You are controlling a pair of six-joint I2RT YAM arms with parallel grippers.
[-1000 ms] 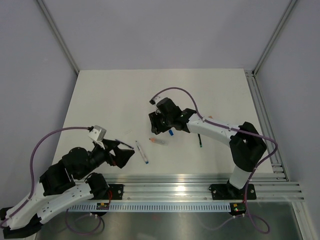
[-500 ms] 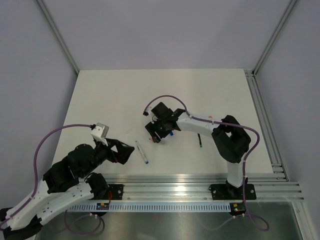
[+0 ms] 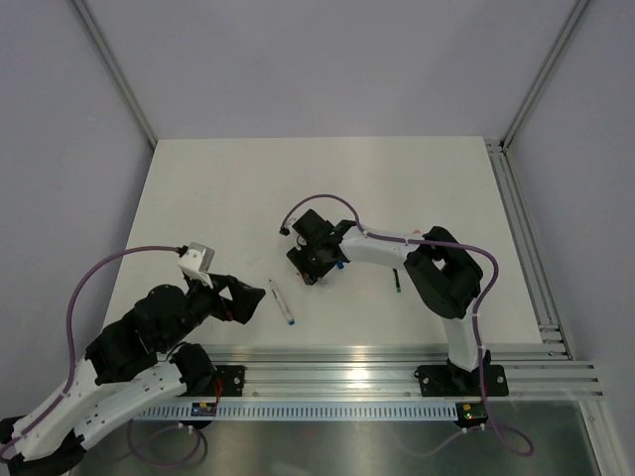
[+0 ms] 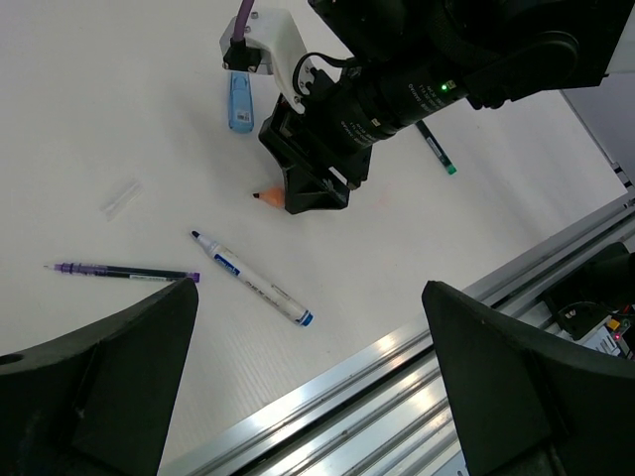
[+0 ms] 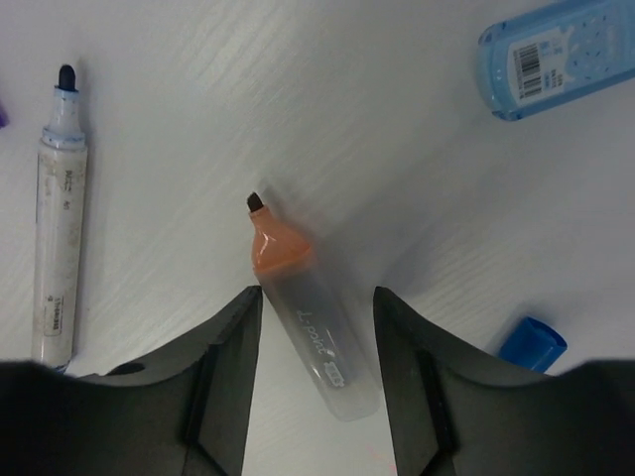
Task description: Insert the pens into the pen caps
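A clear-barrelled pen with an orange end [image 5: 313,317] lies on the table between the jaws of my right gripper [image 5: 317,297]. The jaws are open and straddle it, with a gap showing on each side. Close by lie a white pen [image 5: 58,228], a light blue barcoded object [image 5: 556,55] and a blue cap [image 5: 533,344]. My left gripper [image 4: 310,297] hangs wide open and empty over the table's front edge. Its view shows the white pen [image 4: 253,278], a thin dark pen [image 4: 124,271], a clear cap [image 4: 121,198] and a green-tipped pen [image 4: 437,149].
An aluminium rail [image 3: 397,359] runs along the table's front edge, and a second rail [image 3: 521,238] borders the right side. The white table [image 3: 218,188] stretches back to grey walls. The right arm's purple cable [image 3: 317,203] loops above its wrist.
My right gripper came down and slightly left onto the orange-ended pen, hiding it from above; its jaws stayed about half open. The left arm shifted slightly left and stays open.
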